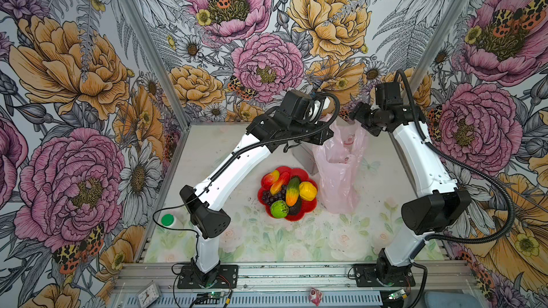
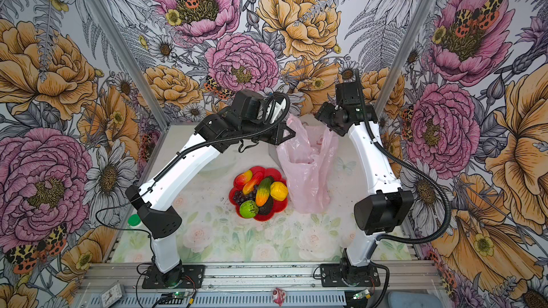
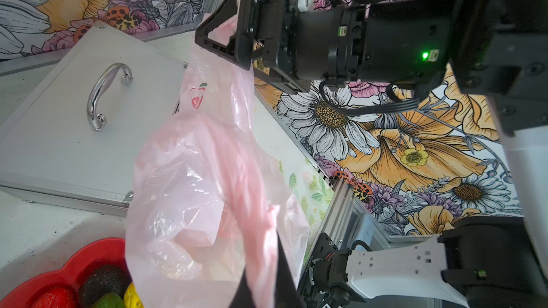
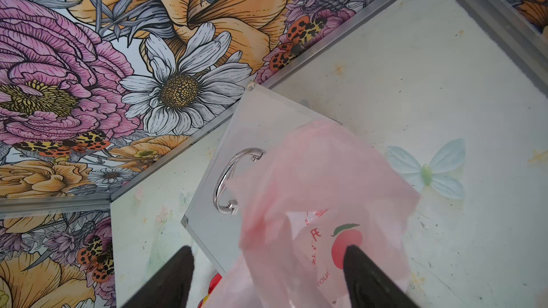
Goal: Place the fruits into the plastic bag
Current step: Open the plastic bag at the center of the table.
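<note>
1. So that its mouth can be opened, the bag (image 1: 338, 173) is pinched at the top by the shut left pincer (image 3: 268, 265).
2. The right pincer (image 4: 268, 247) is spread open around its other edge.
3. The fruits (image 1: 289, 192) are piled in the dish (image 1: 284, 170) beside it.

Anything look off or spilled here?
Nothing spilled: the fruits all sit in the dish. The metal case lies skewed to the back wall, behind the bag, and dark specks dirty the table by the dish.
</note>
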{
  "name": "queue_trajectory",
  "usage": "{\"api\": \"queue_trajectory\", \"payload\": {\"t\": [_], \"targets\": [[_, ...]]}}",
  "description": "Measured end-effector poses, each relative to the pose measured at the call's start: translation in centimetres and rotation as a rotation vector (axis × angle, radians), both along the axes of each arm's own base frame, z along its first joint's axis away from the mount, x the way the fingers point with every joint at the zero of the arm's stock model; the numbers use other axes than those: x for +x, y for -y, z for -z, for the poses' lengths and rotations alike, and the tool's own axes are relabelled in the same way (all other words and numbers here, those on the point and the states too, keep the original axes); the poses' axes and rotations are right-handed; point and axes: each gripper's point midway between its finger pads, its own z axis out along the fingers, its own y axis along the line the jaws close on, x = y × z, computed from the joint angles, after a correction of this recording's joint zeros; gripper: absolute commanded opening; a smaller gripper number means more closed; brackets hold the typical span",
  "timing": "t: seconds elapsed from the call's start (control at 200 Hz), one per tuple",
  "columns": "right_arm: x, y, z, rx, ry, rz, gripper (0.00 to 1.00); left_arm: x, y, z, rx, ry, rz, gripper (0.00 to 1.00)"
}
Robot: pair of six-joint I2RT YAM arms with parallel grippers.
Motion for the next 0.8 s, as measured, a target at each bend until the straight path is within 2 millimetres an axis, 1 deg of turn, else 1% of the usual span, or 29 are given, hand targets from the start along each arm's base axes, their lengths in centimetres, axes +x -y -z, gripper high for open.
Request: {"api": "queue_trajectory", "payload": {"t": [0.1, 0.155, 0.245, 0.275, 0.31, 0.365, 0.385, 0.5, 0.6, 0.66, 0.711, 0.801], "targets": [[0.0, 0.2, 0.0, -0.005, 0.0, 0.006, 0.79, -0.1, 0.1, 0.0, -0.001, 0.0, 0.006, 0.0], [0.1, 0.4, 0.1, -0.008, -0.002, 0.013, 0.75, -0.2, 0.2, 0.0, 0.001, 0.005, 0.01, 0.0], [0.3, 1.1, 0.4, -0.019, -0.007, 0.023, 0.62, -0.2, 0.1, 0.1, 0.003, 0.004, 0.01, 0.0], [0.4, 1.4, 0.6, -0.023, -0.012, 0.028, 0.55, -0.3, 0.1, 0.2, 0.006, 0.001, 0.01, 0.0], [0.6, 1.8, 0.9, -0.028, -0.017, 0.034, 0.43, -0.4, 0.0, 0.5, 0.012, -0.004, 0.011, 0.0], [0.8, 2.4, 1.3, -0.027, -0.027, 0.049, 0.1, -0.6, -0.2, 0.9, 0.022, -0.009, 0.013, 0.0], [0.9, 2.6, 1.5, -0.031, -0.03, 0.052, 0.0, -0.7, -0.4, 1.0, 0.026, -0.01, 0.014, 0.0], [1.1, 3.9, 1.8, -0.041, -0.038, 0.081, 0.0, -1.3, -1.5, 0.8, 0.032, -0.012, 0.004, 0.0], [0.7, 4.9, 0.9, -0.049, -0.018, 0.1, 0.0, -1.2, -3.3, 0.1, 0.031, -0.001, -0.049, 0.0], [-0.1, 5.4, -0.5, -0.058, 0.014, 0.109, 0.0, -0.2, -5.1, -0.5, 0.026, 0.0, -0.122, 0.0], [-1.3, 5.8, -2.1, -0.064, 0.049, 0.118, 0.0, 0.8, -6.8, -0.9, 0.021, -0.003, -0.193, 0.0], [-4.0, 5.5, -6.3, -0.046, 0.151, 0.108, 0.0, 3.1, -10.0, -1.6, 0.006, -0.006, -0.328, 0.0]]}}
